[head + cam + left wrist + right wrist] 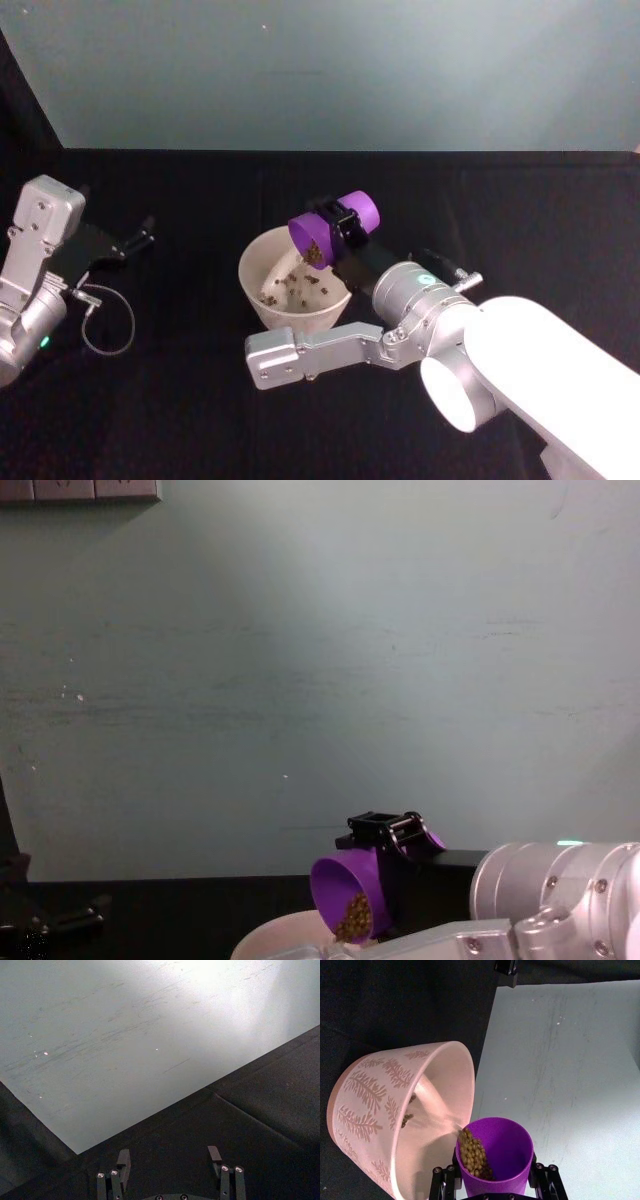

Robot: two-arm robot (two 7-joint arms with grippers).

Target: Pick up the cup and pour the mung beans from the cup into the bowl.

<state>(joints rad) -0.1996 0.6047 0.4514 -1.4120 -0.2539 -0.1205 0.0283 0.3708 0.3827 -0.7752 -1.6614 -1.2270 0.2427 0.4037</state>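
Note:
The purple cup [330, 228] is tipped on its side above the bowl [262, 293], mouth facing the bowl's inside. My right gripper [345, 222] is shut on the cup [496, 1158]. Mung beans [472, 1154] are heaped at the cup's lip and spilling over the bowl's pale pink rim [461, 1080]; some lie on the bowl's floor [297, 287]. In the chest view the tilted cup [348, 892] hangs just over the bowl's edge [275, 940]. My left gripper [140, 236] sits far to the left, open and holding nothing, fingertips [123, 1159] apart over the black cloth.
A black cloth [520, 220] covers the table, with a pale wall [330, 70] behind its far edge. A thin cable loop [105, 318] lies by the left arm. My right forearm [330, 352] stretches across the table in front of the bowl.

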